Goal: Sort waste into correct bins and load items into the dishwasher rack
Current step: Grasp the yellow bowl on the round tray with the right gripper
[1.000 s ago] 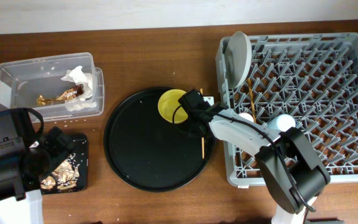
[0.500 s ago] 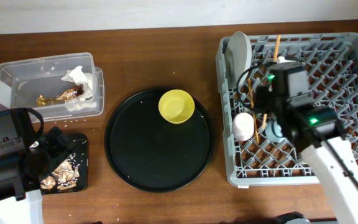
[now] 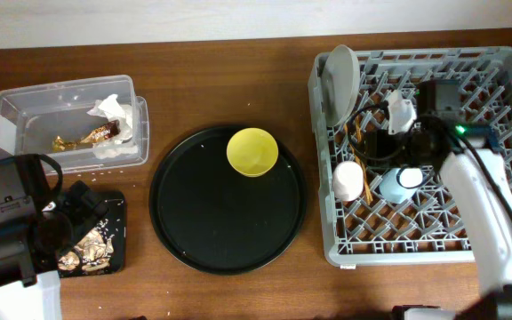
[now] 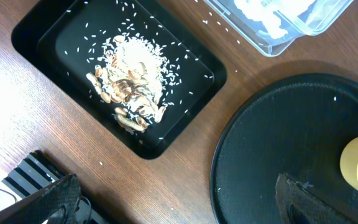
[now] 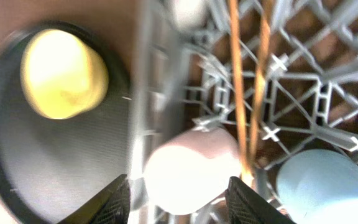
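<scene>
Looking down from overhead, the right gripper (image 3: 376, 147) sits low over the left part of the dishwasher rack (image 3: 389, 233), beside the chopsticks (image 3: 360, 133), which lie slanted among the pegs. The grey plate (image 3: 342, 80) stands on edge in the rack's upper left corner. The pink cup (image 3: 348, 180) and the light-blue cup (image 3: 401, 182) sit side by side below the gripper. 1 s ago this arm was stretched over the round black tray (image 3: 194, 231) next to the yellow bowl (image 3: 252, 151); 0.5 s ago a chopstick stood out past the rack's top edge, and now both lie inside it. The bowl has not moved. At upper left the clear box (image 3: 25, 98) holds the napkin (image 3: 114, 114) and the wrapper (image 3: 83, 139). The left arm at lower left is unchanged.

Left wrist view: the left gripper (image 4: 179, 205) is spread wide and empty, its 2 fingers (image 4: 55, 196) at the bottom corners. The shallow black tray (image 4: 55, 31) at upper left holds the food scraps (image 4: 132, 87).

Right wrist view, partly blurred: the right gripper's fingers (image 5: 107, 199) stand apart, pinching nothing, with the pink cup (image 5: 188, 168) just above the gap. The 2 chopsticks (image 5: 236, 81) run down the lattice, ending close to the right-hand finger
</scene>
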Available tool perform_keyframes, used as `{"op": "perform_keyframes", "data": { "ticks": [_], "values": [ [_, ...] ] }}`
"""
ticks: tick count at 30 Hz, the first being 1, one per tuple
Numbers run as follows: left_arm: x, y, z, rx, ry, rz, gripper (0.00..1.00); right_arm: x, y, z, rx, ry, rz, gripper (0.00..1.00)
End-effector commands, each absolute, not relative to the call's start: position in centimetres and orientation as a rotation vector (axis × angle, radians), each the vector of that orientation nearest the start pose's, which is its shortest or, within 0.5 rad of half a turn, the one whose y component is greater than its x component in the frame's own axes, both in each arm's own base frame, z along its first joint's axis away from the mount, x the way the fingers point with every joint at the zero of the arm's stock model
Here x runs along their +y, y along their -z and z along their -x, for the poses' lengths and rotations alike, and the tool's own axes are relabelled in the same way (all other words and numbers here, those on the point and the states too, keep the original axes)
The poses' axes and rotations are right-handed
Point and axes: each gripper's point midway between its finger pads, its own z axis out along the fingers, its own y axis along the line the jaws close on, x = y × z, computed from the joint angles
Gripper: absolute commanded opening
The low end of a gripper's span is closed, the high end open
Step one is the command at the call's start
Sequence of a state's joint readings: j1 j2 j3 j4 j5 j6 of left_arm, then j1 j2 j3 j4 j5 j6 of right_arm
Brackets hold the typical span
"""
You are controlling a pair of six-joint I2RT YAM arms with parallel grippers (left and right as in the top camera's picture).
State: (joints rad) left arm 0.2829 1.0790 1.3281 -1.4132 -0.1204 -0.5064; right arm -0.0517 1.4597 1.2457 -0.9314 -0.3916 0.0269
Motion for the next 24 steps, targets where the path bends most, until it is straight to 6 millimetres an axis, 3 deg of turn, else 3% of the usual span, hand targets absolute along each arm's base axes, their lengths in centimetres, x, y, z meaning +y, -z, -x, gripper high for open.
{"op": "perform_keyframes", "data": {
  "ticks": [1,2,3,4,7,9,10,11,13,15,17,21,24],
  "values": [
    [8.1,-24.6,-20.1,2.475,-0.096,1.083,0.99,11.2,-23.0,-31.2,2.500,-0.803,0.228,0.54],
    [8.1,-24.6,-20.1,2.475,-0.096,1.083,0.99,14.1,-22.9,-30.1,2.504,-0.809,0.355,0.55],
    [8.1,-24.6,-20.1,2.475,-0.096,1.083,0.99,17.1,-21.4,-30.0,2.536,-0.675,0.449,0.57],
    [8.1,-24.6,-20.1,2.475,-0.096,1.083,0.99,19.4,-20.1,-31.2,2.545,-0.540,0.395,0.59],
    [8.1,-24.6,-20.1,2.475,-0.096,1.083,0.99,26.2,-19.5,-32.9,2.615,-0.510,0.500,0.64],
    [8.1,-24.6,-20.1,2.475,-0.096,1.083,0.99,27.8,-20.3,-35.2,2.664,-0.489,0.505,0.65],
    [8.1,-24.6,-20.1,2.476,-0.096,1.083,0.99,29.3,-19.9,-37.2,2.678,-0.483,0.509,0.65],
    [8.1,-24.6,-20.1,2.475,-0.096,1.083,0.99,30.5,-18.2,-38.3,2.696,-0.474,0.523,0.65],
    [8.1,-24.6,-20.1,2.475,-0.096,1.083,0.99,31.4,-12.1,-40.2,2.751,-0.350,0.530,0.65],
    [8.1,-24.6,-20.1,2.476,-0.096,1.083,0.99,32.1,-7.8,-40.5,2.805,-0.317,0.547,0.63],
    [8.1,-24.6,-20.1,2.475,-0.096,1.083,0.99,32.5,-5.0,-39.9,2.844,-0.244,0.576,0.53],
    [8.1,-24.6,-20.1,2.475,-0.096,1.083,0.99,33.6,-4.2,-38.6,2.823,-0.088,0.519,0.36],
    [8.1,-24.6,-20.1,2.475,-0.096,1.083,0.99,32.7,-3.4,-38.4,2.796,0.064,0.446,0.35]
  ]
}}
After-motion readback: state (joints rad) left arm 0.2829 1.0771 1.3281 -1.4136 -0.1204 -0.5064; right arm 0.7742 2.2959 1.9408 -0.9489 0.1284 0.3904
